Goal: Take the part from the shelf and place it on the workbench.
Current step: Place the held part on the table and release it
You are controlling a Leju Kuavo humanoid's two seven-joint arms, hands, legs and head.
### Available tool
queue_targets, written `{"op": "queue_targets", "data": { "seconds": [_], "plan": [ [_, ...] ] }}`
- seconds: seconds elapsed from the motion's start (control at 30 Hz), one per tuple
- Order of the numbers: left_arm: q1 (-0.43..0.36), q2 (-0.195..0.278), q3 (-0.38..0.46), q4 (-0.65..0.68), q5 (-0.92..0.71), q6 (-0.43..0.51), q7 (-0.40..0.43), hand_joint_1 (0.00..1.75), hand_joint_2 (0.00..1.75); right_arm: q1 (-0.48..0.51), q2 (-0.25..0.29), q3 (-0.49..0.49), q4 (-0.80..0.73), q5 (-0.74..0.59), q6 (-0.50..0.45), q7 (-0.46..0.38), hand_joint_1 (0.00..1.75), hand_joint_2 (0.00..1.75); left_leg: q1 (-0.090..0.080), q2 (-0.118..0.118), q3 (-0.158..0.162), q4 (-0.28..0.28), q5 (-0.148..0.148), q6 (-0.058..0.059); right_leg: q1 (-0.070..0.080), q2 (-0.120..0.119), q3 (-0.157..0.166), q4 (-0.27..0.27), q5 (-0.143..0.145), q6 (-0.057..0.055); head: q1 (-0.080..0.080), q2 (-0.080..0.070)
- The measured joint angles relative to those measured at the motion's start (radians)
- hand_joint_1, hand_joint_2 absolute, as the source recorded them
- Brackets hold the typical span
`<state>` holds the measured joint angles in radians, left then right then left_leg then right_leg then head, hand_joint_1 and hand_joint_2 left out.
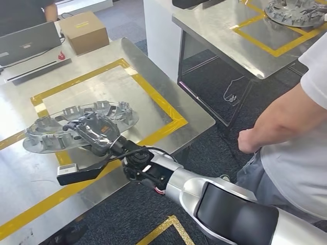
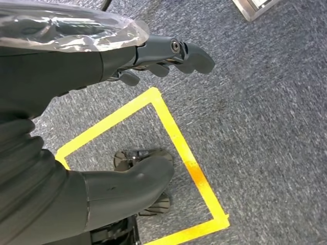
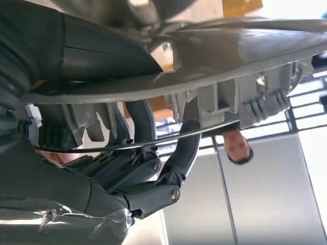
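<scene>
Head view: right hand grips the grey plastic wheel-cover part, round and ribbed, by its near rim. The part sits low over the steel workbench, near the front edge, astride the left yellow tape line; can't tell if it's resting or just above. A person's arm is off the workbench's right edge. Left wrist view: left hand hangs over grey carpet, fingers loosely extended, nothing in it. Right wrist view: fingers are hooked over the part's rim, thumb under it. Judgement: transport not yet done; setting down and letting go remain.
</scene>
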<state>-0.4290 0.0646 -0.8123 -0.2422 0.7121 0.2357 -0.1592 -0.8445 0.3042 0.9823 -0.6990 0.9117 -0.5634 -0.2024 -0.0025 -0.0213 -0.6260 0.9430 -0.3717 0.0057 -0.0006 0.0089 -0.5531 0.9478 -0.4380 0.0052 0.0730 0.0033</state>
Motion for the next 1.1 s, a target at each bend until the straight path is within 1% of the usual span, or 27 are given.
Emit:
{"op": "queue_targets", "data": {
  "seconds": [0.2,0.27,0.4,0.5,0.63,0.77,0.9,1.1],
  "plan": [
    [-0.005,-0.009,-0.013,0.001,-0.006,-0.009,0.006,0.0,1.75,-0.01,0.018,0.063,0.063,-0.035,0.05,0.053,1.75,1.75,0.0,0.0,0.0,0.0,0.0,0.0,0.0,0.0,0.001,-0.001,0.0,0.0,0.0,0.0],
    [-0.009,-0.013,-0.016,0.001,-0.008,-0.018,0.015,0.0,1.75,-0.019,0.021,0.082,0.082,-0.065,0.097,0.087,1.75,1.75,0.0,0.0,0.0,0.0,0.0,0.0,0.0,0.0,0.001,-0.002,0.0,0.0,0.0,0.0],
    [-0.015,-0.022,-0.017,0.001,-0.007,-0.038,0.028,0.0,1.75,-0.046,0.023,0.098,0.124,-0.202,0.217,0.16,1.75,1.75,0.0,0.0,0.0,0.001,0.0,0.0,0.0,0.0,0.002,-0.003,0.0,0.0,0.0,0.0],
    [-0.017,-0.027,-0.017,0.001,-0.003,-0.044,0.029,0.0,1.75,-0.07,0.023,0.102,0.156,-0.271,0.249,0.179,1.75,1.75,0.0,0.0,0.0,0.001,0.0,0.0,0.0,0.0,0.003,-0.004,0.001,0.001,0.0,0.0],
    [-0.02,-0.031,-0.018,0.001,0.0,-0.049,0.029,0.0,1.75,-0.092,0.023,0.104,0.188,-0.309,0.253,0.202,1.75,1.75,0.0,0.0,0.001,0.001,0.0,0.0,0.0,0.0,0.004,-0.005,0.001,0.001,0.0,0.0],
    [-0.022,-0.034,-0.019,0.001,0.006,-0.054,0.023,0.0,1.75,-0.123,0.023,0.099,0.224,-0.398,0.231,0.233,1.75,1.75,0.0,0.0,0.001,0.001,0.0,0.0,0.0,0.0,0.004,-0.007,0.001,0.001,0.0,0.0],
    [-0.023,-0.036,-0.019,0.001,0.009,-0.054,0.011,0.0,1.75,-0.151,0.023,0.082,0.252,-0.463,0.208,0.235,1.75,1.75,0.0,0.0,0.001,0.001,-0.001,0.001,0.0,0.0,0.005,-0.008,0.001,0.001,0.0,0.0],
    [-0.025,-0.04,-0.021,0.001,0.015,-0.055,0.0,0.0,1.75,-0.182,0.023,0.057,0.289,-0.51,0.172,0.239,1.75,1.75,0.0,0.0,0.001,0.001,-0.001,0.002,0.0,0.0,0.007,-0.011,0.001,0.001,0.0,0.0]
  ]
}}
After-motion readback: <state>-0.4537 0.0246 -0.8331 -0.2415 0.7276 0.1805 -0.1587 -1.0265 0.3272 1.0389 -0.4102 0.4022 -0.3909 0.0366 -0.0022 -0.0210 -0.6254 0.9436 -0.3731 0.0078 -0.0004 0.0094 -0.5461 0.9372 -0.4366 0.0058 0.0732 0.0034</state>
